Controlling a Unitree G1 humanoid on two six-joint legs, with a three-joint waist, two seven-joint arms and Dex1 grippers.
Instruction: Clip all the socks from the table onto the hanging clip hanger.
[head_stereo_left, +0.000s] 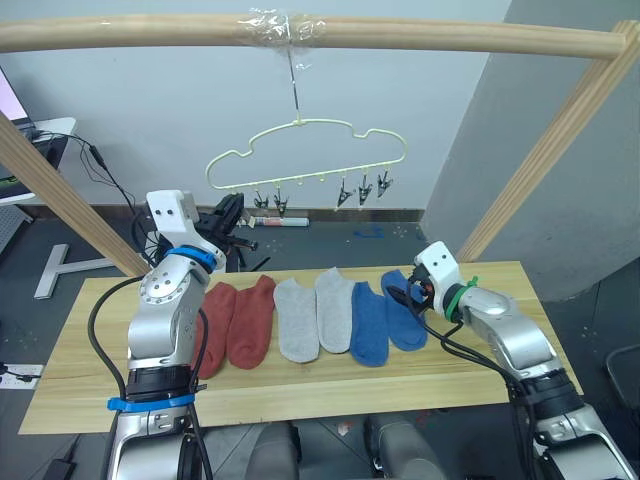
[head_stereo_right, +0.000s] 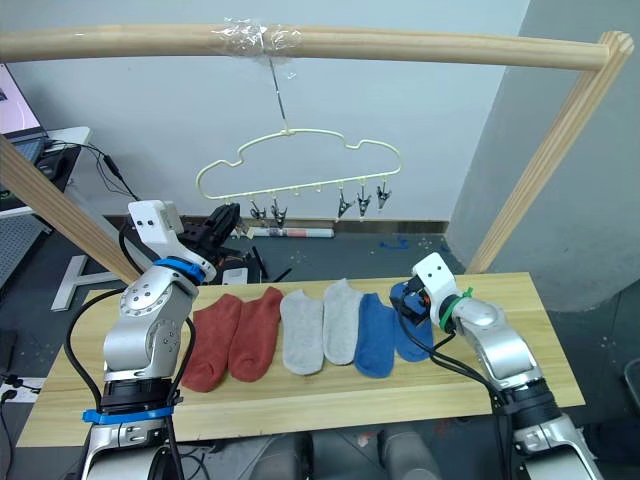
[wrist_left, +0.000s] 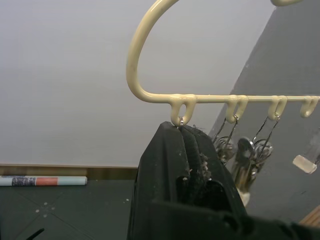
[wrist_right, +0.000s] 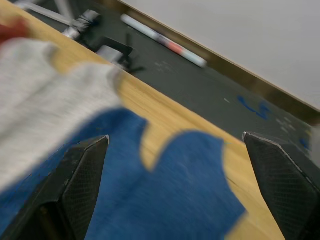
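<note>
Six socks lie side by side on the table (head_stereo_left: 300, 395): two rust-red (head_stereo_left: 240, 322), two light grey (head_stereo_left: 315, 312) and two royal blue (head_stereo_left: 385, 318). The pale-yellow clip hanger (head_stereo_left: 300, 150) hangs above them with several silver clips (head_stereo_left: 364, 190). My left gripper (head_stereo_left: 232, 213) is raised at the hanger's left end. In the left wrist view its fingers (wrist_left: 182, 150) are shut right under the leftmost loop, with that clip's wire ring between the tips. My right gripper (head_stereo_left: 400, 293) is low over the rightmost blue sock (wrist_right: 185, 195), open, with the sock's cuff between its fingers.
A round wooden pole frame (head_stereo_left: 300, 35) carries the hanger, and its slanted legs (head_stereo_left: 545, 150) stand at both ends of the table. Cables and a desk (head_stereo_left: 40, 135) are at the far left. A rolled paper tube (head_stereo_left: 280, 222) lies on the floor behind the table.
</note>
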